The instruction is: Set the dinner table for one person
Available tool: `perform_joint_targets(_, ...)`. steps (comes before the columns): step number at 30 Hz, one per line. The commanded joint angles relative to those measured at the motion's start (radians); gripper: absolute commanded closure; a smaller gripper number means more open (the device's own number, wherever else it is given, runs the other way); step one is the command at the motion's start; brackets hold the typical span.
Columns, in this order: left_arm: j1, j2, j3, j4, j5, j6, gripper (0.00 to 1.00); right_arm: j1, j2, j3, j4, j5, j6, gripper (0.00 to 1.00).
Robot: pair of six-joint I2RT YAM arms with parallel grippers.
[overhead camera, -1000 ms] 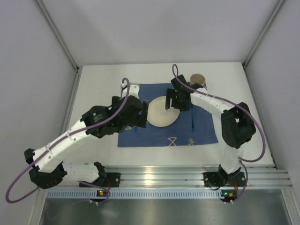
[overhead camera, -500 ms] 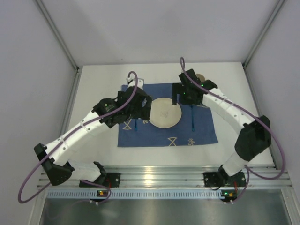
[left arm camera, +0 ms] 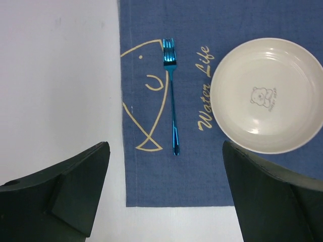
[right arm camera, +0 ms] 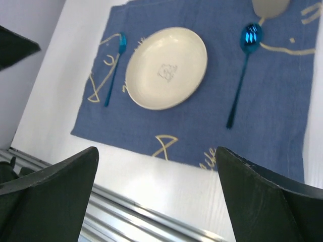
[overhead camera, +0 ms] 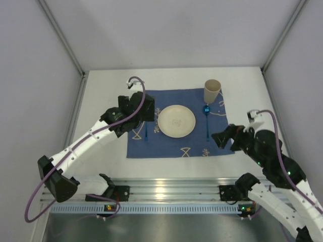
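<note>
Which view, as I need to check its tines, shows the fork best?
The left wrist view: the fork lies whole and close, seen from straight above, tines distinct. The right wrist view shows it smaller and slanted; the top external view gives only a thin blue sliver.

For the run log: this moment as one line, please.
placemat: plate centre, fork left, spoon right, cup far-right corner | left fingers: open, empty | right fingers: open, empty

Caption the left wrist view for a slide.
Fork beside plate on the placemat, left gripper open above.
</note>
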Motion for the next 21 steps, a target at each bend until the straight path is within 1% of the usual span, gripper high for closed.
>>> perform_joint_targets(1, 0.010, -0.085, -0.064, 0.148, -0.120, 0.030, 0.02, 0.011, -0.212, -0.104, -0.067, 0.073, 0.109, 0.00)
perform_joint_targets(3, 0.022, -0.127, -0.127, 0.208, -0.150, 0.032, 0.01, 0.011, -0.295, -0.101, -0.100, 0.136, 0.134, 0.00)
perform_joint_targets(5, 0.054, -0.150, -0.163, 0.223, -0.143, 0.023, 0.02, 0.010, -0.314, -0.093, -0.156, 0.169, 0.166, 0.00)
perform_joint_targets(7, 0.083, -0.151, -0.167, 0.219, -0.118, 0.016, 0.02, 0.011, -0.299, -0.081, -0.203, 0.198, 0.182, 0.00)
perform_joint_targets(16, 0.125, -0.148, -0.192, 0.234, -0.094, 0.001, 0.01, 0.011, -0.208, -0.064, -0.272, 0.235, 0.194, 0.00)
perform_joint_targets(19, 0.134, -0.145, -0.198, 0.249, -0.092, 0.004, 0.01, 0.011, -0.211, -0.081, -0.223, 0.199, 0.165, 0.00)
perform_joint_targets(21, 0.139, -0.141, -0.198, 0.252, -0.101, 0.012, 0.02, 0.011, -0.190, -0.072, -0.229, 0.193, 0.146, 0.00)
